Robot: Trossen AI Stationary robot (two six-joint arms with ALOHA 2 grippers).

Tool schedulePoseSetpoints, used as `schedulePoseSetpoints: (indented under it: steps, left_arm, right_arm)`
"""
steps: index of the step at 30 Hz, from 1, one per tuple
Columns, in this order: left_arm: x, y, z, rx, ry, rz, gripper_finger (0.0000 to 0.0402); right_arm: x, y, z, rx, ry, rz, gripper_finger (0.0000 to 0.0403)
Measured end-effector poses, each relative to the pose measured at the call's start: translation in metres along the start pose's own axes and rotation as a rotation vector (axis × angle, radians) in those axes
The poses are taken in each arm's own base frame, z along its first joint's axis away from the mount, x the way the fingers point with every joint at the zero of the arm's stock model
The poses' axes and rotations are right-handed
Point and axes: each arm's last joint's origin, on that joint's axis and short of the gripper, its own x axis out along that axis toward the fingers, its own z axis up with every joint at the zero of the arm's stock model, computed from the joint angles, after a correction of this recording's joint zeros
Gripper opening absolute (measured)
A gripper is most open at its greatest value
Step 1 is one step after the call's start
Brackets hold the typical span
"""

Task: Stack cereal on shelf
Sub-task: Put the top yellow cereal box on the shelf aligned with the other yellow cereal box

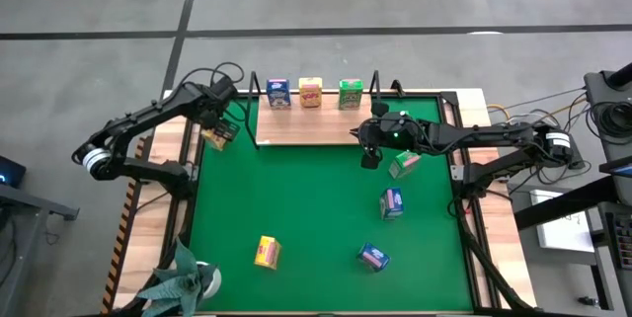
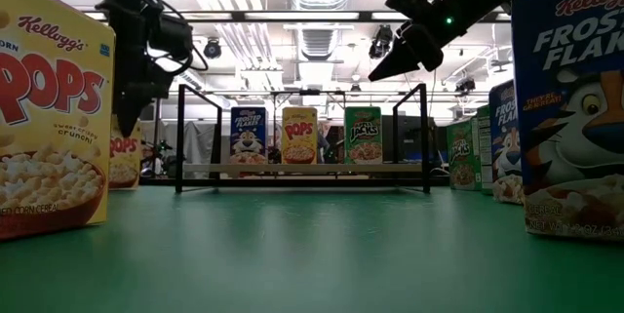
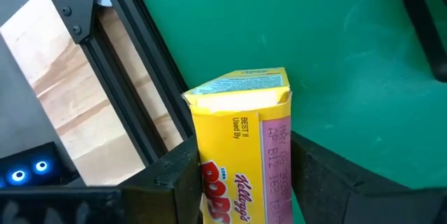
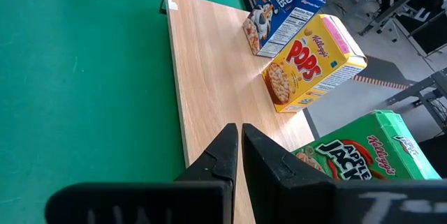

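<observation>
Left gripper [image 1: 219, 135]: yellow cereal box [image 3: 244, 151] is straddled, upper left; grip undetermined.
Right gripper [image 1: 369, 158]: closed, empty, above shelf [image 1: 306, 126].

Eight cereal boxes [image 1: 310, 92], one shelf [image 1: 306, 127].

Three cereal boxes [image 1: 310, 93] on shelf [image 1: 296, 126]
</observation>
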Motion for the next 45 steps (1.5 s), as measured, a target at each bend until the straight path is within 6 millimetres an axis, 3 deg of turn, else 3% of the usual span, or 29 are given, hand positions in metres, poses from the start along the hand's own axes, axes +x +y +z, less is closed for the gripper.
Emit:
schedulePoseSetpoints:
  steps: [8,15,20,31,37,45]
  left_arm:
    - [-0.013,0.004,0.001,0.008,0.022,0.005,0.0168]
    - [-0.041,0.011,0.008,-0.002,0.002,0.000,0.0168]
    - [-0.074,0.017,0.014,-0.014,-0.051,-0.015,0.0168]
    - [-0.168,0.025,0.014,-0.001,-0.307,-0.112,0.0167]
    - [-0.204,0.003,0.012,0.079,-0.525,-0.241,0.0167]
    - [-0.228,-0.048,0.014,0.280,-0.776,-0.403,0.0167]
  right_arm:
    - [0.000,0.000,0.000,0.000,0.000,0.000,0.0013]
    - [0.000,0.000,0.000,0.000,0.000,0.000,0.0013]
    - [0.000,0.000,0.000,0.000,0.000,0.000,0.0013]
    - [0.000,0.000,0.000,0.000,0.000,0.000,0.0013]
    - [0.000,0.000,0.000,0.000,0.000,0.000,0.0013]
    - [0.000,0.000,0.000,-0.001,0.000,0.000,0.0013]
